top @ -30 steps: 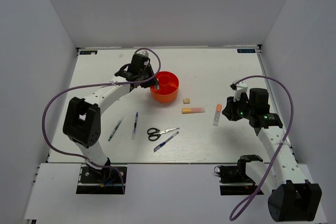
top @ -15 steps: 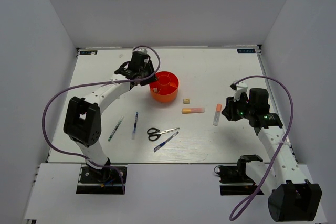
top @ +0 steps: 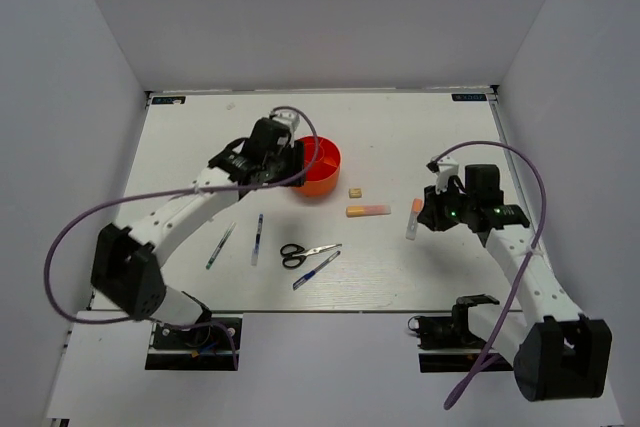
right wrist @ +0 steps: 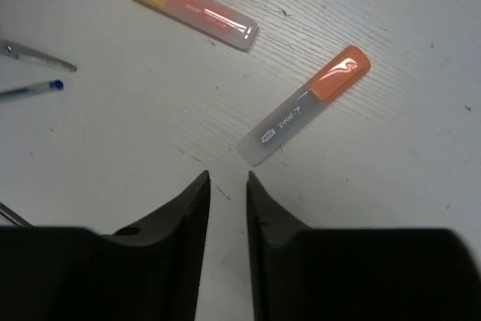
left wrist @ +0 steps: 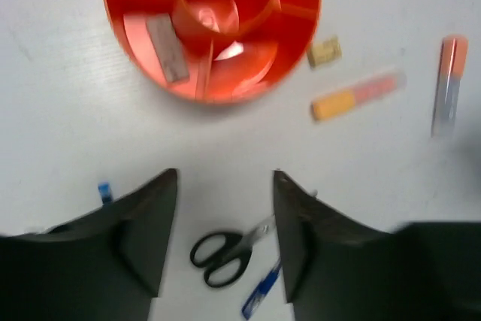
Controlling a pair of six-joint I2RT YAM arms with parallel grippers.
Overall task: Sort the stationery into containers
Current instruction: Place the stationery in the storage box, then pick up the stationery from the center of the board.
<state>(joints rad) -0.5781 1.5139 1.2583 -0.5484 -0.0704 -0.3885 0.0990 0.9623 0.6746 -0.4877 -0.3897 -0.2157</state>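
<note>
The orange organiser [top: 318,165] stands mid-table and fills the top of the left wrist view [left wrist: 210,24], with a small grey piece [left wrist: 165,46] in one wedge. My left gripper [top: 287,160] is open and empty just near-left of it [left wrist: 225,178]. Black-handled scissors [top: 305,252] [left wrist: 225,249] and a blue pen [top: 316,270] lie below. A second blue pen [top: 258,238] and a green pen [top: 221,245] lie to the left. The tan eraser [top: 355,192], marker [top: 368,210] [right wrist: 188,5] and white-orange tube [top: 413,218] [right wrist: 304,107] lie to the right. My right gripper [top: 425,215] [right wrist: 227,178] is empty, its jaws a narrow gap apart, just short of the tube's white end.
White walls close in the table on the left, right and far sides. Purple cables loop from both arms over the table's side edges.
My left gripper has drawn back from over the organiser's left rim toward the near side. My right gripper has shifted slightly left, toward the tube.
</note>
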